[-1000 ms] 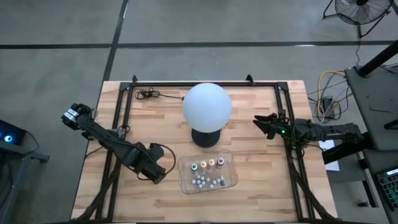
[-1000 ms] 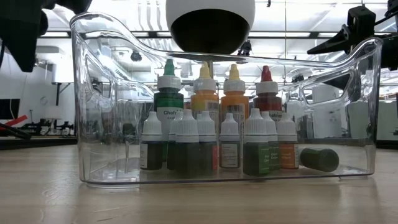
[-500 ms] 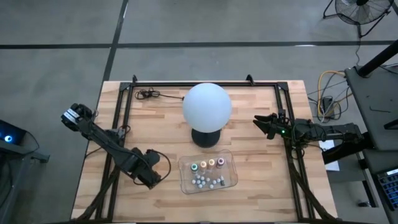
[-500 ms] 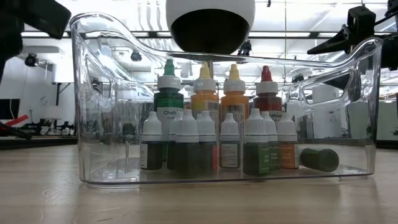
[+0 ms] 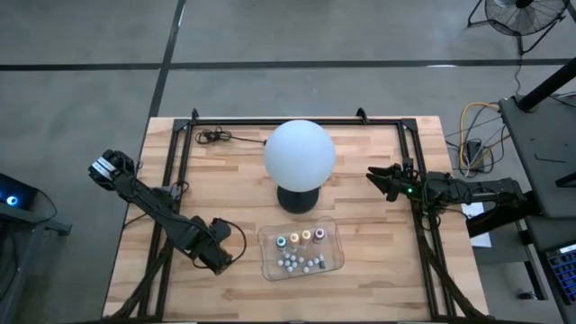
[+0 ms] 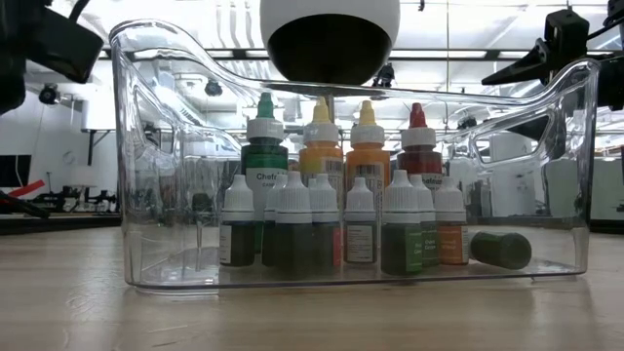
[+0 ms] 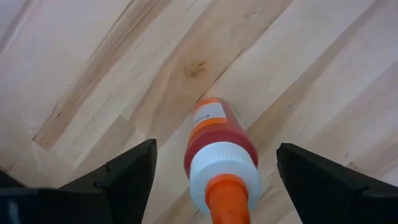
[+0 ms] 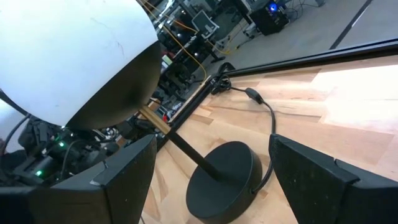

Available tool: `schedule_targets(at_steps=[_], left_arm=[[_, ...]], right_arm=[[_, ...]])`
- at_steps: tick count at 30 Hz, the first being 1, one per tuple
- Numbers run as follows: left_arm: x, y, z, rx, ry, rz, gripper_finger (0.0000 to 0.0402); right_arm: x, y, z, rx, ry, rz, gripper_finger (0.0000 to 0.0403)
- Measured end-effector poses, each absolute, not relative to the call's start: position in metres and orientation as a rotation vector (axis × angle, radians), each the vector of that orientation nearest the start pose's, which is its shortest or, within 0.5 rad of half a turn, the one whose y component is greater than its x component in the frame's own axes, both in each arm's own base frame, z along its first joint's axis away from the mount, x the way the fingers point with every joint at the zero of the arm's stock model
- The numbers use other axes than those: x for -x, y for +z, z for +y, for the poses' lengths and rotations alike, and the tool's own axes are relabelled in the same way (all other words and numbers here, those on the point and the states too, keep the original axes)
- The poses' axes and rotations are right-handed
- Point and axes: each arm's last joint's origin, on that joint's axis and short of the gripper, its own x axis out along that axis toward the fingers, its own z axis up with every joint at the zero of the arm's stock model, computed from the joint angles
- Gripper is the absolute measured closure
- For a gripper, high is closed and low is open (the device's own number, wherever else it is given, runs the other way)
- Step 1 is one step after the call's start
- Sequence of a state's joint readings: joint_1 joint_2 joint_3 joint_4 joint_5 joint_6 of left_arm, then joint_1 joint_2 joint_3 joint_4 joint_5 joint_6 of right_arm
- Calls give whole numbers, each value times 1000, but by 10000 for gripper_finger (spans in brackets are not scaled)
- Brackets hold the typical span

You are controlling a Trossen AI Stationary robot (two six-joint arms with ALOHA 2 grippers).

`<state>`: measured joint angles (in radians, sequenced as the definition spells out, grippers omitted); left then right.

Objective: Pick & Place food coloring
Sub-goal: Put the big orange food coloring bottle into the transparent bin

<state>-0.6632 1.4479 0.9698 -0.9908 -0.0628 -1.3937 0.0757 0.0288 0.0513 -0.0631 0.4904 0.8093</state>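
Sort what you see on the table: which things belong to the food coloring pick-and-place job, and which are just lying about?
Part of the job:
- food coloring bottles in the clear tray
- orange bottle standing on the wood between the open fingers of the left gripper

Just lying about:
- white globe lamp
- its black cable
- right gripper, open, waiting at the table's right side

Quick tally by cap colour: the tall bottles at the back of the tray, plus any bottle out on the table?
Green-capped bottle, tray: 1
Yellow-capped bottles, tray: 2
Red-capped bottle, tray: 1
Orange-capped loose bottle, on the table below the left gripper: 1
Total: 5
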Motion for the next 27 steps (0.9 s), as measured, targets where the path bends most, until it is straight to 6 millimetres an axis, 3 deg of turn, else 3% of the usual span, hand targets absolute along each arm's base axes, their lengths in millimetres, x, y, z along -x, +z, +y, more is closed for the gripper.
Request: schedule_targets(at_steps=[6, 16, 27], left_arm=[[-192, 208, -148, 606, 521, 1387, 151], [-192, 208, -148, 591, 508, 1391, 282], [-197, 232, -152, 585, 479, 1386, 284]], right_arm=[[-94, 173, -7, -786, -407, -130, 101], [-94, 173, -7, -786, -407, -131, 101], [-94, 173, -7, -786, -407, -131, 101]])
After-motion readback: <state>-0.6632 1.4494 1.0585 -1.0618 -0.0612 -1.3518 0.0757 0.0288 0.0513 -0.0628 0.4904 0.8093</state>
